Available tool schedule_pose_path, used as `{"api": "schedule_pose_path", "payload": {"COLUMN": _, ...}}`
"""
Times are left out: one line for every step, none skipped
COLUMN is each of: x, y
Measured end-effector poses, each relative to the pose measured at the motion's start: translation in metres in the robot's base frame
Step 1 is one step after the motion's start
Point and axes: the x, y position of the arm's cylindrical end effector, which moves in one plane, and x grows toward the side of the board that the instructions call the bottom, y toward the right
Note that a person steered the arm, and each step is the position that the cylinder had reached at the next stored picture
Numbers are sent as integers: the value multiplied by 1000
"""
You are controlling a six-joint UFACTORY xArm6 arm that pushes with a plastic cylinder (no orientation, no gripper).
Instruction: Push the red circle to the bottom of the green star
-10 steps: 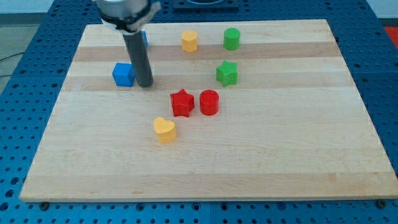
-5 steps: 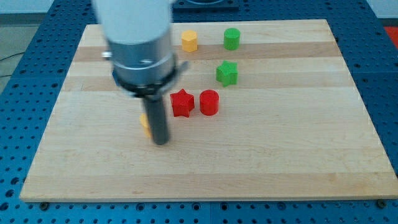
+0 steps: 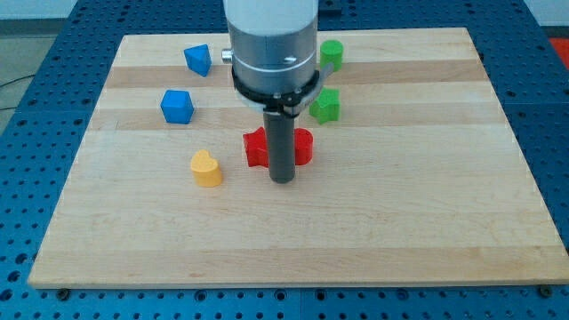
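Red circle (image 3: 305, 145) sits a little right of the frame's centre, partly hidden behind the dark rod, so only its right part shows. Just to its left lies the red star (image 3: 255, 148), also partly covered by the rod; whether the two red blocks touch cannot be told, since the rod hides the gap between them. Up and to the right of the circle, near it but apart, is the green star (image 3: 327, 106), its left edge tucked behind the arm's grey housing.

My tip (image 3: 282, 181) rests on the wooden board (image 3: 427, 196) just below the two red blocks, in line with the space between them, slightly nearer the frame's bottom than either one. The rod has no jaws and holds nothing; whether it touches either red block cannot be told.

Further out, a green cylinder (image 3: 332, 53) stands near the top of the board, above the green star. A yellow heart-shaped block (image 3: 206, 168) lies to the left of the red star, well apart from it. In the upper left area are two blue blocks: a blue cube (image 3: 177, 106), and above it a blue angular block (image 3: 197, 60) close to the board's top edge.
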Motion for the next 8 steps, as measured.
{"api": "schedule_pose_path", "payload": {"x": -13, "y": -12}}
{"api": "schedule_pose_path", "payload": {"x": -17, "y": -61}}
{"api": "schedule_pose_path", "payload": {"x": -25, "y": -19}}
{"api": "schedule_pose_path", "payload": {"x": -61, "y": -26}}
{"api": "schedule_pose_path", "payload": {"x": -46, "y": -22}}
{"api": "schedule_pose_path", "payload": {"x": -26, "y": -9}}
{"api": "schedule_pose_path", "payload": {"x": -31, "y": -3}}
{"api": "schedule_pose_path", "payload": {"x": -31, "y": 16}}
